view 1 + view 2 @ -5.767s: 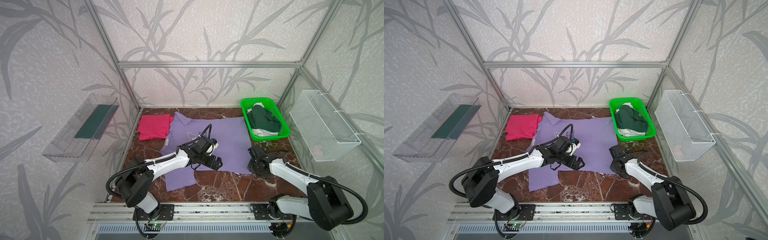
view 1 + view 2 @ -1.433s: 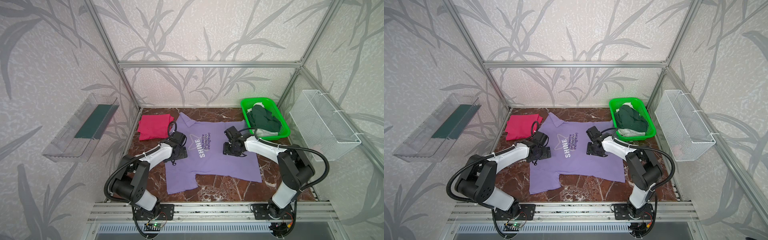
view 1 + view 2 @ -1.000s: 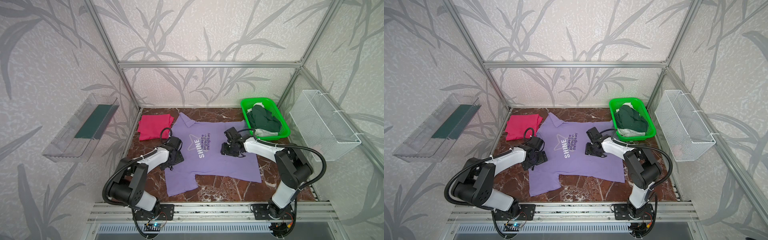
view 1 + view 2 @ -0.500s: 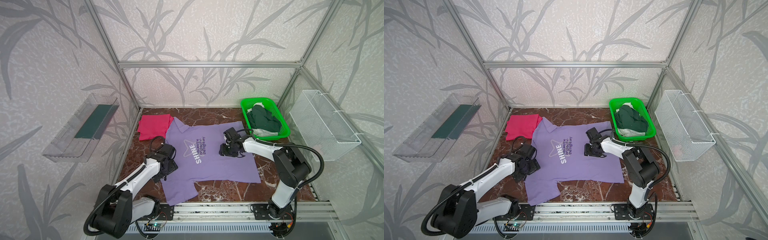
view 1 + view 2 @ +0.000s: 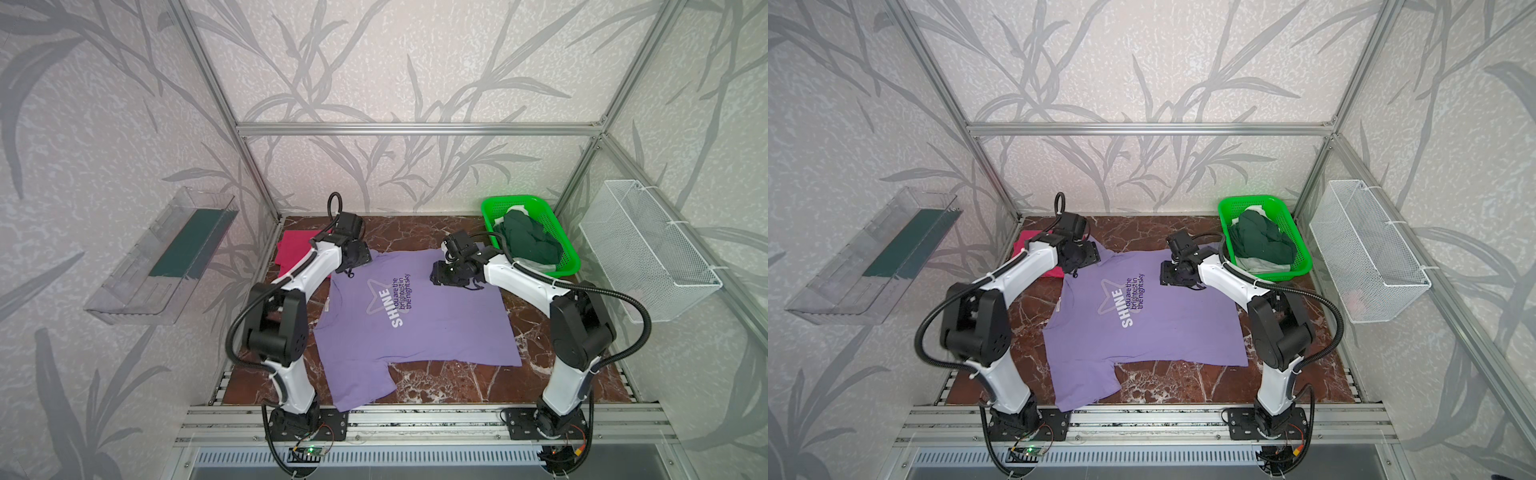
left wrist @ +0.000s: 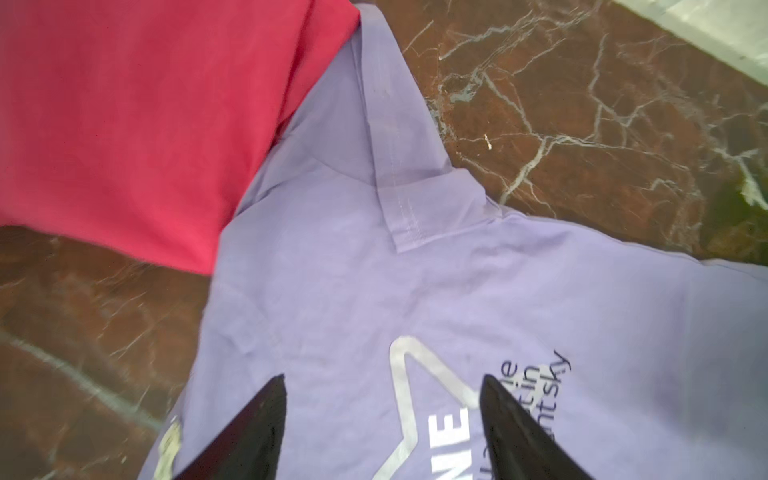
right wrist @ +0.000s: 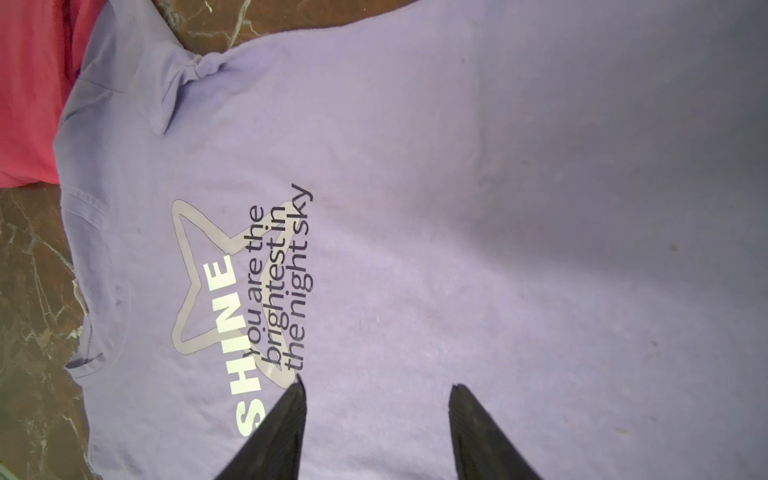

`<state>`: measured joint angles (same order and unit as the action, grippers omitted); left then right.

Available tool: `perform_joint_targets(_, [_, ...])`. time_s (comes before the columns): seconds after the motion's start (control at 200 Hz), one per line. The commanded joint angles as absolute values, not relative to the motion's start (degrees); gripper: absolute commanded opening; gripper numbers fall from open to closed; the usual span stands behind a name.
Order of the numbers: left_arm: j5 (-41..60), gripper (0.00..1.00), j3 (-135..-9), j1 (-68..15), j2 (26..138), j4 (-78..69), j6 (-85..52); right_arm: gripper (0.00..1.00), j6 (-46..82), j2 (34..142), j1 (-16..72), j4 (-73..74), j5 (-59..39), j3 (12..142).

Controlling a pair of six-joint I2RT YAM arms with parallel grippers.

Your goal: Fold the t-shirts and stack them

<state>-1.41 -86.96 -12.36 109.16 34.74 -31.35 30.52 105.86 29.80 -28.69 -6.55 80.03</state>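
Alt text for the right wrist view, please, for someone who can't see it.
A lavender t-shirt printed "SHINE you are the brightest in the night sky" lies spread flat on a brown marble tabletop. The right gripper hangs over it, jaws apart and empty; a red t-shirt lies beside the shirt's sleeve.

Bright, even, diffuse light fills both top views, leaving only faint, soft-edged shadows on the brown marble tabletop (image 5: 478,382). The aluminium frame posts (image 5: 212,83) splay toward the upper corners, and that's wide-angle stretch. The left wrist view is smeared, with the magenta-red cotton t-shirt (image 6: 124,124) soft from blur. The right wrist view is crisp on the lavender-purple lettered t-shirt (image 7: 415,166), though grey shade dims its plain cloth away from the print.
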Motion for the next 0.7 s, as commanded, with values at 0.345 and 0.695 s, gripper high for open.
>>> perform_joint_targets(0.345, [9.26, 0.69, -102.6, -11.29, 128.51, 36.87, -35.44, 0.56, 27.82, 112.94, 23.95, -31.26, -9.55, 83.24])
perform_joint_targets(0.695, [14.63, 0.69, -102.84, -10.9, 131.55, 25.46, -38.55, 0.56, 30.21, 113.31, 23.47, -28.04, -11.05, 77.07])
